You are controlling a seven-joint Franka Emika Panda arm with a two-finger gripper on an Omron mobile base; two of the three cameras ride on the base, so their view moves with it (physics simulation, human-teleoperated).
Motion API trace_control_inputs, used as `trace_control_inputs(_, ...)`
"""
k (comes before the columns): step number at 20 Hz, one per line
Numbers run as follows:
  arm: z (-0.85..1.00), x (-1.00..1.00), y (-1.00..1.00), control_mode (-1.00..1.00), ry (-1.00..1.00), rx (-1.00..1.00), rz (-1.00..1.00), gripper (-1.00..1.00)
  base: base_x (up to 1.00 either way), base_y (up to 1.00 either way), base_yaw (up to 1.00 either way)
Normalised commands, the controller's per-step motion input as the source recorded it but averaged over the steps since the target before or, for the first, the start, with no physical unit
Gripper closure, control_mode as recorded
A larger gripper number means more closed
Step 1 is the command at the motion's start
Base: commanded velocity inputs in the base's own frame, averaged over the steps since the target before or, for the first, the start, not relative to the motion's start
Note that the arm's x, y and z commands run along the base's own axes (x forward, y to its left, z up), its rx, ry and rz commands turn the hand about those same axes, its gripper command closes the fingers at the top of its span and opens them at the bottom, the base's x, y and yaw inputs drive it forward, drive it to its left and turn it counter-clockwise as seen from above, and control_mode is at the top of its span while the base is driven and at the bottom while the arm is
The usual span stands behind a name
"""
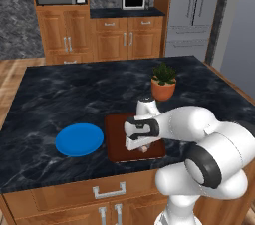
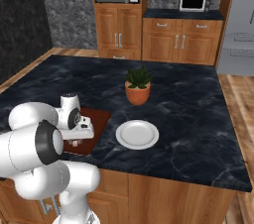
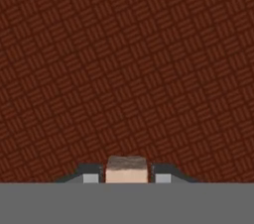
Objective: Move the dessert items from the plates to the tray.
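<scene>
Setting down a cube is the step we judge to be in hand: it sits between the two fingertips at the bottom of the hand view, with the woven red-brown floor of the tray straight ahead of the hand and very close. From the left base view, a small pale thing lies on the tray right beneath the hand, but it is too small for us to call.

The fingers flank the cube with thin gaps on either side, so we read the hand as slightly spread; whether the pads touch the cube we cannot tell.

To do this well, we would:
- let the fingers part fully before any lift, so the cube does not drag;
- rise straight away from the tray, not sideways, since a tiny cube tips or slides easily;
- keep clear of the tray's low rim.

Well off to the hand's left on the surface lies the blue plate, bare as far as we see. To the hand's right, the white plate looks bare too, with the potted plant beyond it.
</scene>
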Motion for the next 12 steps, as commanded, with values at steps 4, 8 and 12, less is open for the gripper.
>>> trace_control_inputs(4, -0.02, 0.0, -0.01, -1.0, -0.04, 0.0, 0.0, -1.0, 0.0, 0.0, 0.0)
trace_control_inputs(8, 0.25, -0.02, -0.2, -1.0, -0.05, 0.0, 0.0, -1.0, 0.0, 0.0, 0.0)
trace_control_inputs(12, 0.85, -0.24, -0.34, -1.0, -0.09, 0.05, 0.0, -1.0, 0.0, 0.0, 0.0)
